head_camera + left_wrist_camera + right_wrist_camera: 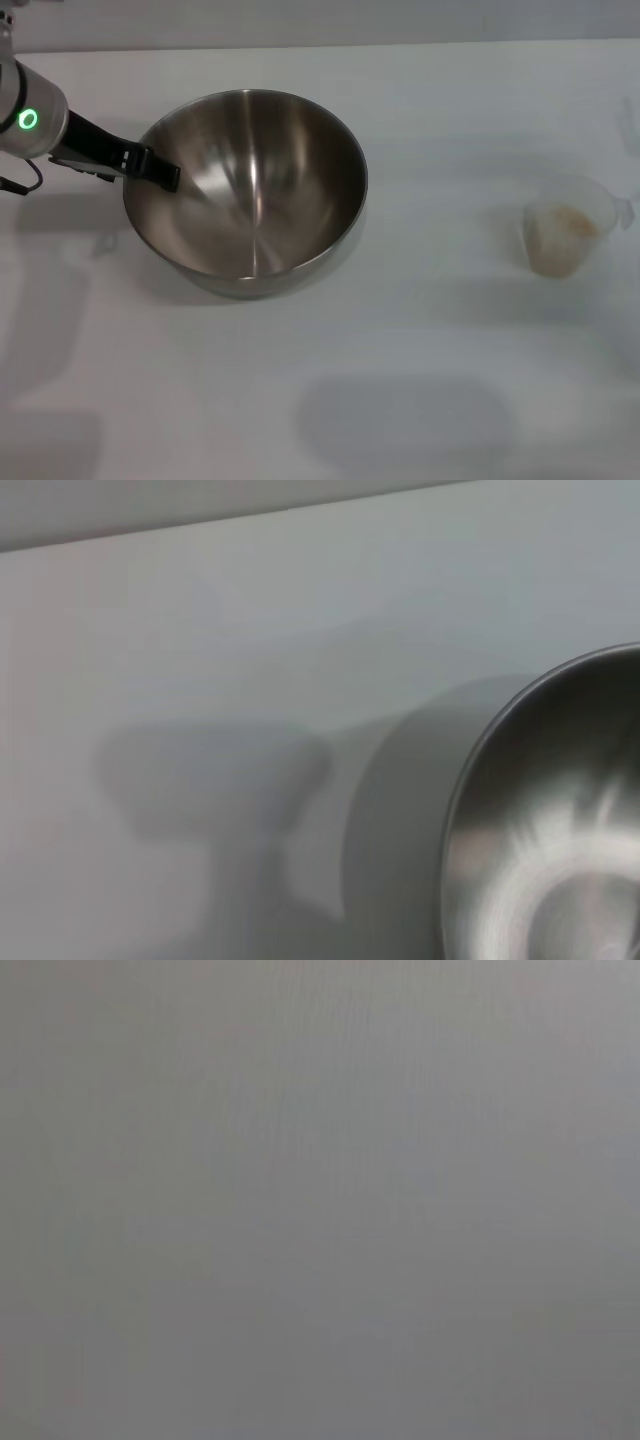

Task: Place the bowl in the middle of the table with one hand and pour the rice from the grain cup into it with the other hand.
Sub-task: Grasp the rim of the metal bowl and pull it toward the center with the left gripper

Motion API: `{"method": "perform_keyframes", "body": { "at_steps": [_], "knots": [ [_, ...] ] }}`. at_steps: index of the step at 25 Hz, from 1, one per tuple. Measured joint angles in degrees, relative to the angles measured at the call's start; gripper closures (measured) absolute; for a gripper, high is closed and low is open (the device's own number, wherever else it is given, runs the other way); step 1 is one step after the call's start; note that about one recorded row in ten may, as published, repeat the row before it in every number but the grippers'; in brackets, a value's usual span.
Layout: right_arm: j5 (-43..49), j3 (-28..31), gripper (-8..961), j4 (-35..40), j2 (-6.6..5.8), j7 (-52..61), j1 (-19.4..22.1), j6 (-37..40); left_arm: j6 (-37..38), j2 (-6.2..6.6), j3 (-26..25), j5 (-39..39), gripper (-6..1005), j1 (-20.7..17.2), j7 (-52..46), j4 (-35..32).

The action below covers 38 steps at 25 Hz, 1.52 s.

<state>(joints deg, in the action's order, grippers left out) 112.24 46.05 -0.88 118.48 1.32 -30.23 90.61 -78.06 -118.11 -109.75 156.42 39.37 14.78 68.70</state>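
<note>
From the head view, I saw the bowl (246, 190) sitting on the white table (420, 400), a bit left of the middle. My left gripper (160, 172) was at the bowl's left rim. One dark finger (150, 165) lay over the rim edge, and it looked like it was pinching the rim, though the other finger was hidden by the bowl wall. Most of the left arm was cut off at the left side.

The grain cup (570, 235) stood upright far to the right, well apart from the bowl. I could see pale rice (572, 222) inside it, but the see-through wall made it hard to tell how full it was.

In the left wrist view, only part of the bowl (545, 820) showed, cut off at the edge.

My right gripper did not show anywhere. The right wrist view showed just plain grey.
</note>
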Motion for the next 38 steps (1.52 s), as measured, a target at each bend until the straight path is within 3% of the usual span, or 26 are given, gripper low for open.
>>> {"method": "perform_keyframes", "body": {
  "at_steps": [8, 14, 28, 38],
  "knots": [
    [0.0, 0.0, 269, 0.0, 0.06, 0.0, 0.0, 0.0, 1.9, -0.06, 0.0, 0.1, 301, 0.9, 1.3, -2.9],
    [0.0, 0.0, 268, 0.0, 0.09, 0.0, 0.1, 0.0, 2.4, 0.04, 0.0, 0.1, 528, 1.2, 1.3, -3.1],
    [0.0, 0.0, 269, 0.0, 0.09, 0.0, 0.1, 0.1, 2.3, 0.09, -0.5, -0.1, 933, 2.0, 1.8, -3.9],
    [0.0, 0.0, 268, 0.0, 0.09, 0.0, 0.1, 0.1, 2.4, 0.15, -3.0, -1.0, 941, 2.6, 4.8, -5.2]
  ]
}}
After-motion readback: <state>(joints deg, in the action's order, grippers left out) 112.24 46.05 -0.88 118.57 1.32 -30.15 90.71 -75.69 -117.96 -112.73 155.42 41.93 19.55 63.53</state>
